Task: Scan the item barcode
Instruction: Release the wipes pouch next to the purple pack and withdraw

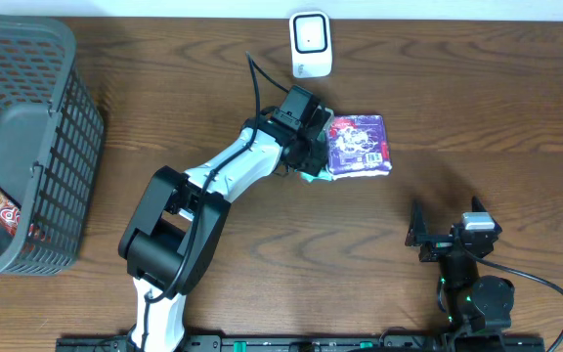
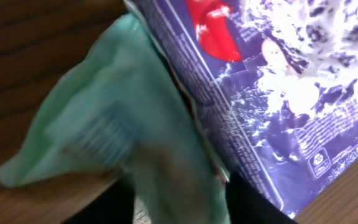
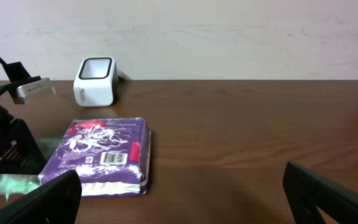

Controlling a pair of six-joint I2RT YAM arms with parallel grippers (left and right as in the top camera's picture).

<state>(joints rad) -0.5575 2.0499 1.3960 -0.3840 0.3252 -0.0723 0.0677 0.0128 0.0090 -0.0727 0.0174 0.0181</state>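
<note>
**While left gripper sits at the edge of the pack, scan is not done**

Because the left wrist view is a blur, can't tell if those jaws are gripping or loose. A green packet lies right against the side of the purple pack. Overhead says the same: fingers at the pack's left edge, touching or as good as.

Pack lies flat on the table, near the white scanner but apart from it. Barcode is on the top face, pointing up, toward the edge nearest the right arm, so it is not presented to the scanner's window.

Right gripper is parked low near the table, jaws spread wide, holding nothing. Mesh basket with a few items sits well off on the left side.

Step, my read: setting down the green packet beside the purple pack. Next move is to let go of the green packet and draw back. Risk: soft pack on an edge grip may sag or slip in the turn.
</note>
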